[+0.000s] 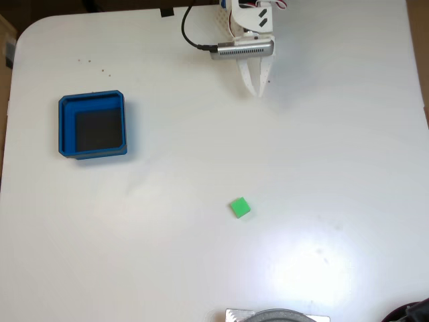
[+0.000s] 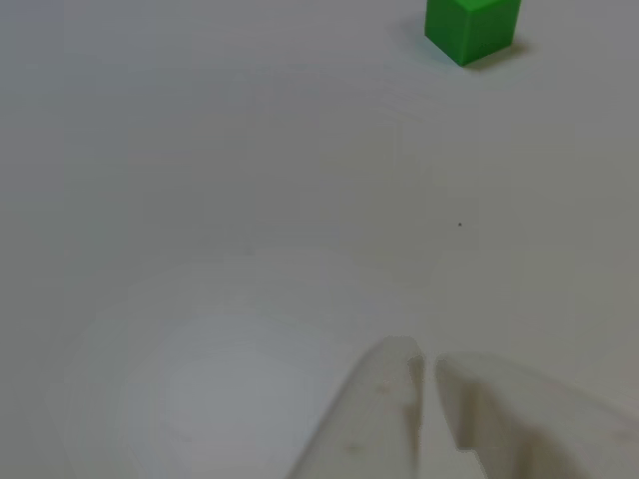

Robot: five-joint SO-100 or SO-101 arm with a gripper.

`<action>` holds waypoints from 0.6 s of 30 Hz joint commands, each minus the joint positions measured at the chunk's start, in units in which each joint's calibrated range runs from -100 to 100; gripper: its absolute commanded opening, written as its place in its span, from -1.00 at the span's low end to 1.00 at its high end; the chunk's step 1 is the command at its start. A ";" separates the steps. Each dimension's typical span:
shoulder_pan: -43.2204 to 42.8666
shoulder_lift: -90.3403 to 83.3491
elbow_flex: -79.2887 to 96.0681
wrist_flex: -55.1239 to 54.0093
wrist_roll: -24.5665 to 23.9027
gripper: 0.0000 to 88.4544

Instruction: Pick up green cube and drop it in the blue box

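White tabletop (image 1: 322,134) is stretching under everything we are seeing in the fixed view, smooth and a little glossy toward its near edge. We are finding the cube (image 1: 239,207) near the middle of the table, somewhat toward that near edge, lying flat and alone; in the other view the cube (image 2: 471,28) is showing at the top. The box (image 1: 92,125) is sitting close to the table's left edge, well apart from the cube. Our gripper (image 1: 257,87) is hovering by the far edge, its fingers almost together and holding nothing. We are judging the cube light, rigid and rather slick, so we are favouring a grip across two opposite flat side faces, low and centred.
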 commanded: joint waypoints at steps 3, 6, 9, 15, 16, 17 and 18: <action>-0.23 10.21 -12.58 -1.68 0.20 -0.97; -0.23 15.39 -18.24 -1.68 0.20 -0.97; -0.23 19.24 -23.09 -1.68 0.20 -0.97; -0.23 30.28 -32.06 -1.68 0.20 -0.97; -0.23 32.45 -33.86 -1.68 0.20 -0.97; -0.23 34.62 -35.74 -1.68 0.20 -0.97; -0.23 36.71 -37.45 -1.68 0.20 -0.97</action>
